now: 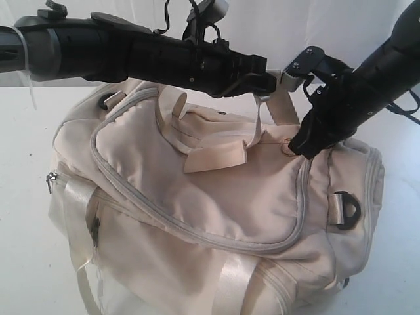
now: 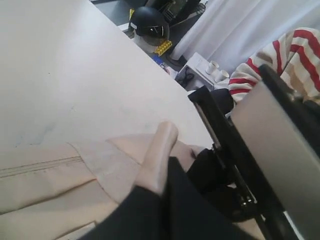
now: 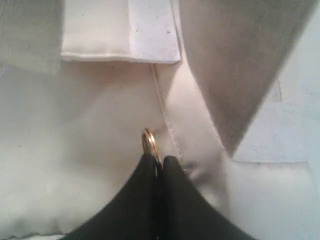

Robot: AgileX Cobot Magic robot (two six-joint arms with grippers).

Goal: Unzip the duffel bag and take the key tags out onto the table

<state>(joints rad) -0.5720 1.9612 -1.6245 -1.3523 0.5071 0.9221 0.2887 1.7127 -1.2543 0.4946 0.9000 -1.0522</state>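
The cream duffel bag (image 1: 216,197) lies on the white table (image 1: 23,138), and its light grey zipper (image 1: 197,228) runs shut round the top panel. My left gripper (image 1: 266,84) reaches across above the bag and is shut on a satin webbing handle (image 2: 157,152), holding it up. In the right wrist view my right gripper (image 3: 159,161) has its black jaws pressed together on the gold metal ring pull (image 3: 149,141). In the exterior view that right gripper (image 1: 300,149) sits at the far right corner of the top panel. The key tags are hidden.
A black D-ring (image 1: 346,210) hangs at the bag's right end, and a side pocket zipper pull (image 1: 50,178) sits at its left end. Past the table edge in the left wrist view are a black helmet (image 2: 149,22) and a red-striped cloth (image 2: 295,55).
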